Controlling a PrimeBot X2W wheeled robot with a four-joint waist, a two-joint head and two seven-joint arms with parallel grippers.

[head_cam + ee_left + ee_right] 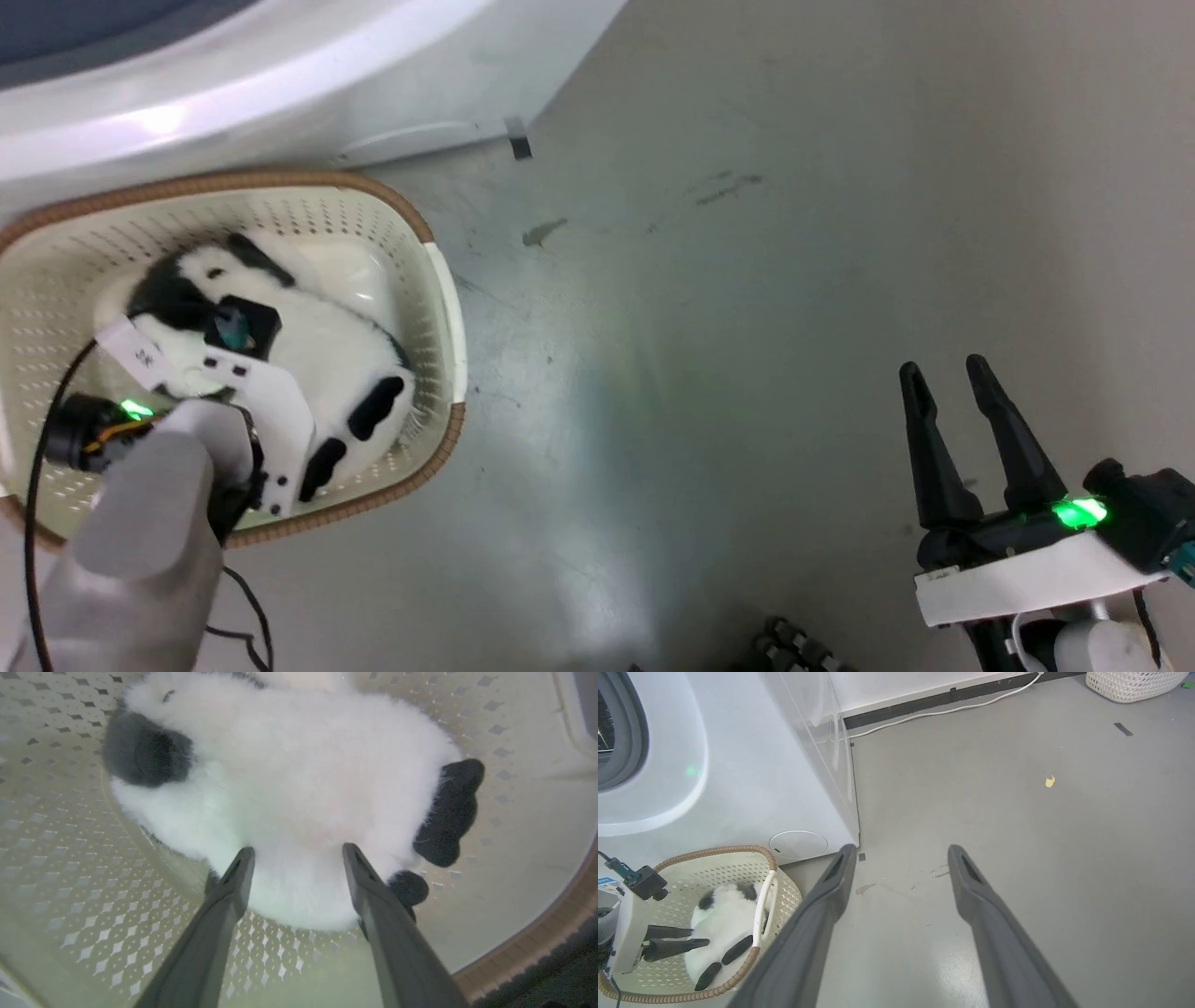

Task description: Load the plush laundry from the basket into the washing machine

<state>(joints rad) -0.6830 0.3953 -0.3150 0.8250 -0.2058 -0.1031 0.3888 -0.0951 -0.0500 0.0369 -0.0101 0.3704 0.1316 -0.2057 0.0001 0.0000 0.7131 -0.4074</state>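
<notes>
The plush laundry [327, 345], a fluffy white panda toy with black limbs, lies in the cream basket [439, 280] beside the washing machine [233, 84]. My left gripper [298, 850] reaches down into the basket and is open, its two fingertips resting at the near side of the plush's white body [299, 765] with fur between them. From the right wrist view the left gripper [698, 936] sits against the plush [724, 914], inside the basket's brown rim [714, 851]. My right gripper [941, 371] hangs open and empty over bare floor, far right of the basket. The washer's grey-gasketed opening [616, 742] shows at the edge.
Grey floor [747, 327] stretches to the right of the basket. A white cable [948, 709] runs along the far wall, and a white woven bin [1134, 683] stands in the far corner. A yellow scrap [1049, 781] lies on the floor. Perforated basket wall [70, 858] surrounds the left fingers.
</notes>
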